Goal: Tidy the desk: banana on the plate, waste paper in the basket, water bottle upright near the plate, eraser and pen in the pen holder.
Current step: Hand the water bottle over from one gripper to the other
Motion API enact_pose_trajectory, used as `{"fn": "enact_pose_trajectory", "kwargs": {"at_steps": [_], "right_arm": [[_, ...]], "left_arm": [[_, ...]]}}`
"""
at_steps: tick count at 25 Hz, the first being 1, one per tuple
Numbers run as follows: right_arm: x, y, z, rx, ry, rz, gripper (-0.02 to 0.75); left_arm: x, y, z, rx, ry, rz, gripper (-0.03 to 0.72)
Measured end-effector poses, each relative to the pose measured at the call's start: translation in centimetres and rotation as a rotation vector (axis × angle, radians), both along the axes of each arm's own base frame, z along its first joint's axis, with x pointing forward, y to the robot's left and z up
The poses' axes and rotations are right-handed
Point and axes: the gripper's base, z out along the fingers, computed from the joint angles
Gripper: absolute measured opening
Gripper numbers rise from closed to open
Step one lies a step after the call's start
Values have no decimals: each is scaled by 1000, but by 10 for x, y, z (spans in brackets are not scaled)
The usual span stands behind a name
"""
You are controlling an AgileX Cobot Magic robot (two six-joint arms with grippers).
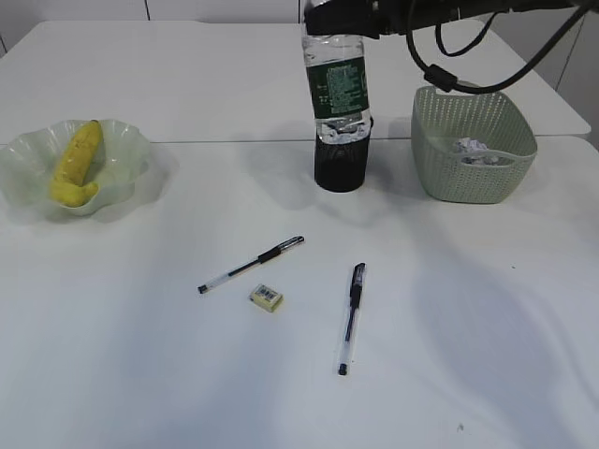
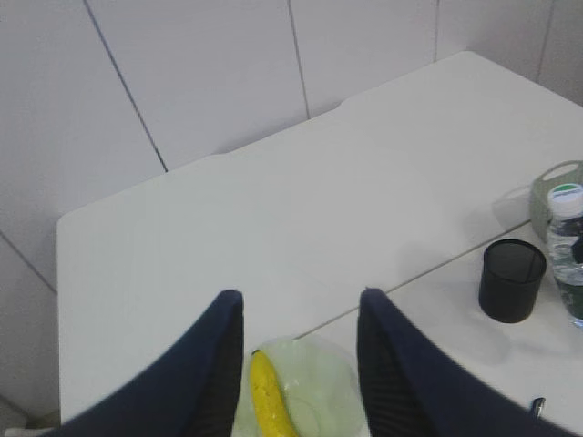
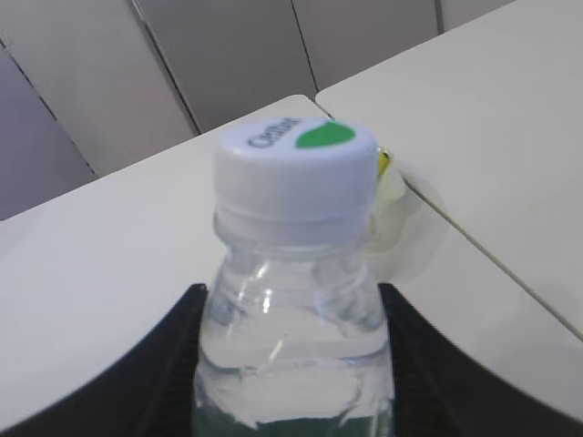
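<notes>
A white worktop [image 1: 187,374] with a seam running across it carries everything here. At the left edge of the exterior view a pale green glass plate [image 1: 131,140] with a ruffled rim holds a yellow banana [image 1: 77,164], which lies inside it with its dark tip away from the camera. Near the middle, a clear water bottle [image 1: 339,89] with a dark green label hangs upright in the air, its white cap up and its base toward the black mesh pen holder [image 1: 340,173] that stands directly below it. The right gripper [image 1: 342,19] grasps the bottle's upper end at the top of the frame; in the right wrist view its dark jaws sit on either side of the bottle's shoulder, pressed against the plastic, with the cap facing the camera. To the right of the pen holder stands a grey-green woven-look basket [image 1: 440,178] containing a crumpled ball of white waste paper [image 1: 473,148]. On the bare worktop in the foreground lie two pens, the left pen [image 1: 251,265] slanted and the right pen [image 1: 351,318] almost straight toward the camera, with a small pale yellow eraser [image 1: 266,297] between them, touching neither. The left gripper [image 2: 301,364] shows only in its own wrist view, hovering high above the plate with its jaws spread apart and holding nothing.
</notes>
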Motion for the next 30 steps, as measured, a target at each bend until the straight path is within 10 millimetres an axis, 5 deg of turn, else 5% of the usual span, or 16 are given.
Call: {"fn": "enact_pose_trajectory", "kwargs": {"at_steps": [11, 23, 30], "right_arm": [[-19, 18, 43, -1, -118, 59, 363], [-52, 17, 116, 62, -302, 86, 363], [-55, 17, 120, 74, -295, 92, 363]], "left_arm": [[15, -4, -12, 27, 28, -84, 288], [62, -17, -72, 41, 157, -334, 288], [76, -24, -99, -8, 141, -448, 287]]}}
